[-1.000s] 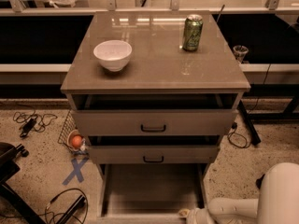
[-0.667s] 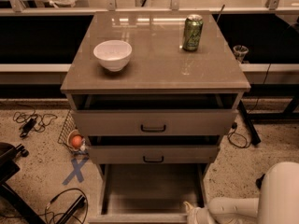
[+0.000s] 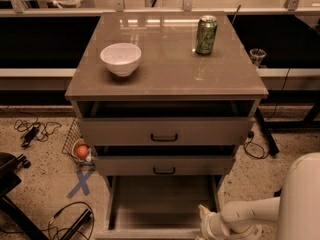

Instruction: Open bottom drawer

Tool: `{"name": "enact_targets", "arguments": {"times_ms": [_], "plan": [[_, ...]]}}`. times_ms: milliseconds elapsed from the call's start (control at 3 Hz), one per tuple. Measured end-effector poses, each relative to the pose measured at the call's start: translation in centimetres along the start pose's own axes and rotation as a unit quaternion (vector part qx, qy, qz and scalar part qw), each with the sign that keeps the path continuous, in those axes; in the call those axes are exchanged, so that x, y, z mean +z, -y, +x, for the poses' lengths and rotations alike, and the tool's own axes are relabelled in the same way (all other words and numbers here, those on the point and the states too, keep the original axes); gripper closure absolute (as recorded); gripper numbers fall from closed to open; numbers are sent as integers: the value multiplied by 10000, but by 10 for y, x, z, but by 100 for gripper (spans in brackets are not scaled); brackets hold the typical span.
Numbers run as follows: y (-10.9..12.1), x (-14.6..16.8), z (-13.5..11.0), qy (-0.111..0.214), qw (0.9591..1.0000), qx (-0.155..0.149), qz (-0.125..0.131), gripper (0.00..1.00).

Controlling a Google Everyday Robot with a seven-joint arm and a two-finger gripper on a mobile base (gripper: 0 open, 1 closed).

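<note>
The cabinet [image 3: 165, 86] has three grey-brown drawers. The bottom drawer [image 3: 162, 199] is pulled far out toward me and shows a plain flat grey inside; its front panel lies at the frame's lower edge and its handle is out of view. The middle drawer [image 3: 164, 165] and the top drawer [image 3: 164, 130] each stand slightly ajar, with black bar handles. My gripper [image 3: 204, 219] is at the bottom drawer's front right corner, at the end of the white arm [image 3: 250, 214]; most of it is cut off by the frame edge.
A white bowl [image 3: 120, 58] and a green can [image 3: 206, 34] stand on the cabinet top. Cables [image 3: 32, 130], a wire basket with an orange ball [image 3: 81, 151], a blue tape cross [image 3: 80, 182] and a black stand [image 3: 12, 194] lie on the floor at left.
The gripper at the drawer's front right corner has shifted slightly to the right and up. The bottom drawer stays pulled out.
</note>
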State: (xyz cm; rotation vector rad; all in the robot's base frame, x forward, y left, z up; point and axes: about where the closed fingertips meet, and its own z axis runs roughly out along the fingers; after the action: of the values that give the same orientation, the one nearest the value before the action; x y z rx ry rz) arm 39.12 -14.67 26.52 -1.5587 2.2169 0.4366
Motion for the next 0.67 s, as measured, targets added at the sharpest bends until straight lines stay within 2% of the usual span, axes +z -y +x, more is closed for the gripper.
{"name": "enact_targets", "arguments": {"times_ms": [333,667], "plan": [[13,-11,-13,-53,9995,-263,182,17],[31,-10,-20,179,9970,-675,330,41]]}}
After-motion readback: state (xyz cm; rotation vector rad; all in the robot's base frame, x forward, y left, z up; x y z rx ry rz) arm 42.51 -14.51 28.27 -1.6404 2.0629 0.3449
